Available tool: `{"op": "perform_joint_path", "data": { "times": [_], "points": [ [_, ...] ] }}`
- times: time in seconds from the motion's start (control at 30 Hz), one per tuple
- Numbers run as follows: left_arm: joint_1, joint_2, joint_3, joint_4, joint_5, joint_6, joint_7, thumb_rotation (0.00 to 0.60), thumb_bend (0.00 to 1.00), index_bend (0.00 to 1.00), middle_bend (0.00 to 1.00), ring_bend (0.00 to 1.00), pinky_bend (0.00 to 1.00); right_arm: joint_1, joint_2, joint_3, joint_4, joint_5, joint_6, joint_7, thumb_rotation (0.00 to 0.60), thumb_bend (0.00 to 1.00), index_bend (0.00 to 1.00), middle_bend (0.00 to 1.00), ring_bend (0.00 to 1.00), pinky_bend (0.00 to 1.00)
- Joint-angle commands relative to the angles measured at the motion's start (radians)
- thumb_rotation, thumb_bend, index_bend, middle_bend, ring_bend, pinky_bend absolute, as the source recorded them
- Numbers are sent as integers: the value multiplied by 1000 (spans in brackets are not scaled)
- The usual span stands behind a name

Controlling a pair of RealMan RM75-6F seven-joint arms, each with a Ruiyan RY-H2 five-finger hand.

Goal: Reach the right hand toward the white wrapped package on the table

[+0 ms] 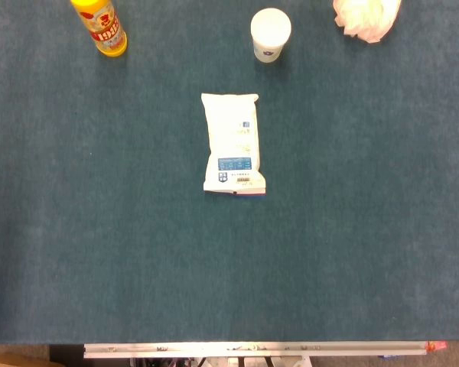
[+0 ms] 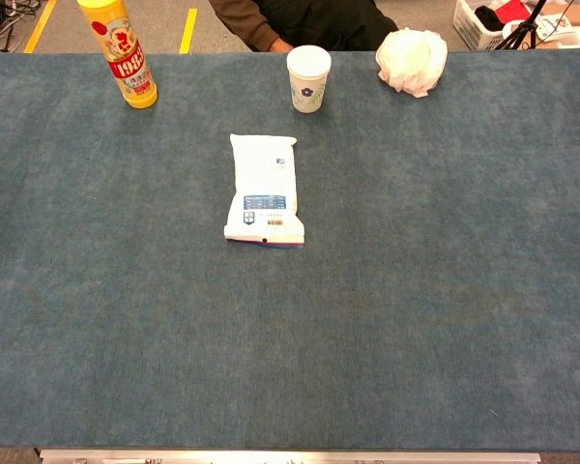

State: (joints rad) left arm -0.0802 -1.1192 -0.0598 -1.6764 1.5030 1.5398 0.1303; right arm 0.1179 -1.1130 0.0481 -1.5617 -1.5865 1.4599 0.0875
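Observation:
The white wrapped package (image 1: pixel 232 143) lies flat near the middle of the blue-green table, its long side running away from me and a blue label toward its near end. The chest view shows the same package (image 2: pixel 264 188) a little left of centre. Neither of my hands nor any part of my arms shows in either view.
A yellow bottle (image 1: pixel 99 27) stands at the far left, also (image 2: pixel 118 53) in the chest view. A white paper cup (image 1: pixel 270 34) (image 2: pixel 308 77) stands behind the package. A crumpled white bag (image 1: pixel 366 17) (image 2: pixel 412 61) lies far right. A person (image 2: pixel 300 21) sits beyond the far edge.

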Motion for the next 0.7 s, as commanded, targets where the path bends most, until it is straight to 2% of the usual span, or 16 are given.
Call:
{"op": "perform_joint_path", "data": {
  "times": [0.03, 0.17, 0.23, 0.3, 0.33, 0.4, 0.5, 0.57, 0.7],
  "points": [
    [1, 1, 0, -5, 0, 1, -1, 600, 472, 235, 234, 136, 67, 38, -24, -1, 18, -67, 1, 63, 600, 207, 0, 300, 177, 220],
    [9, 5, 0, -12, 2, 15, -11, 600, 472, 234, 237, 137, 67, 83, -54, -5, 33, -144, 4, 122, 600, 208, 0, 417, 353, 420],
    [15, 7, -1, -14, 1, 24, -19, 600, 472, 235, 238, 137, 67, 109, -73, -12, 45, -189, 7, 164, 600, 225, 0, 515, 471, 564],
    [20, 10, -1, -16, -3, 28, -24, 600, 472, 235, 239, 137, 67, 132, -90, -22, 60, -225, 4, 199, 600, 264, 0, 672, 621, 724],
    [22, 12, -1, -17, -4, 30, -28, 600, 472, 235, 239, 137, 67, 147, -105, -27, 72, -248, 5, 219, 600, 272, 0, 716, 667, 769],
    [25, 15, -1, -18, -5, 34, -32, 600, 472, 235, 239, 137, 67, 166, -129, -36, 94, -280, 8, 246, 600, 342, 0, 836, 824, 925],
    [29, 20, -2, -23, -4, 39, -38, 600, 472, 235, 241, 137, 67, 197, -166, -54, 127, -329, 13, 283, 600, 505, 0, 931, 960, 1000],
    [30, 24, -2, -26, -4, 40, -43, 600, 472, 235, 241, 137, 67, 214, -196, -58, 155, -359, 32, 297, 600, 611, 0, 973, 996, 1000],
    [30, 28, -3, -32, -4, 37, -46, 600, 472, 235, 243, 137, 67, 241, -249, -63, 208, -397, 60, 304, 600, 829, 0, 1000, 1000, 1000]
  ]
}}
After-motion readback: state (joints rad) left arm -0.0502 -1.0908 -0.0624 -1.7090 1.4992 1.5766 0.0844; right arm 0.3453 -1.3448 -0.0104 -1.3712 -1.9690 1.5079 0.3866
